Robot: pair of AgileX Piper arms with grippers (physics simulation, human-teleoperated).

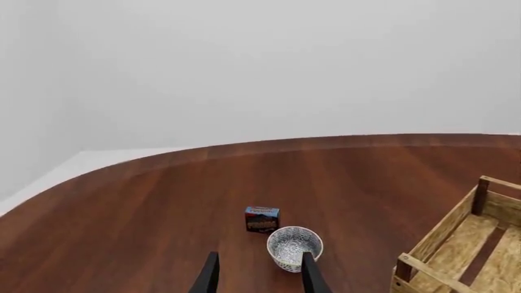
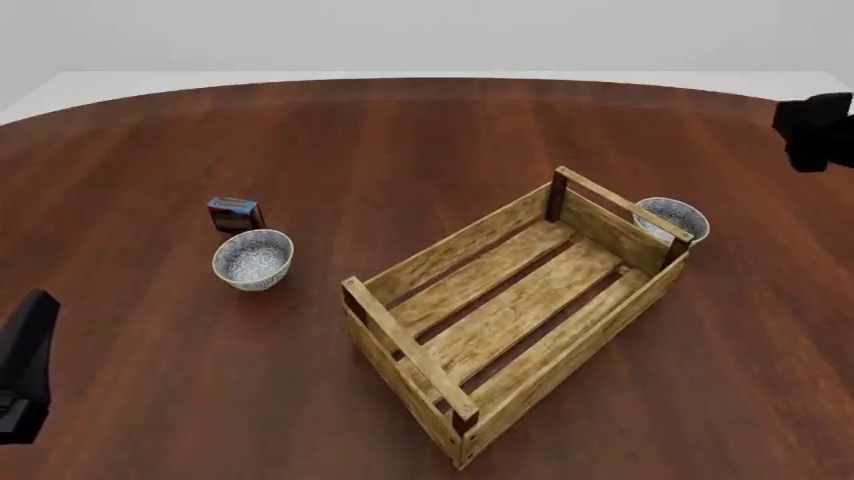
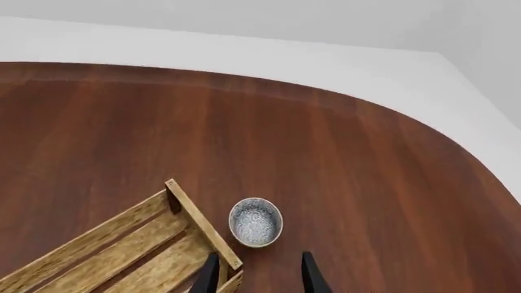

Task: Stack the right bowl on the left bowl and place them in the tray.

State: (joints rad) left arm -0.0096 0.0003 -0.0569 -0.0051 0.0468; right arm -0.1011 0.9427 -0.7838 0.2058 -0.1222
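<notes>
— What is seen on the table (image 2: 400, 140)?
— A small red-blue box (image 2: 235, 213) is seen, upright on the dark wood, ahead of the left arm's end and slightly to its inner side.
— Can its print be read?
— It cannot; perhaps lettering, too blurred to tell.

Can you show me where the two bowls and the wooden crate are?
left bowl (image 2: 252, 259), front view, speckled inside.
right bowl (image 2: 671, 219), front view, visible inner wall behind the crate's end.
tray (image 2: 407, 346), front view, near top rail.
</notes>
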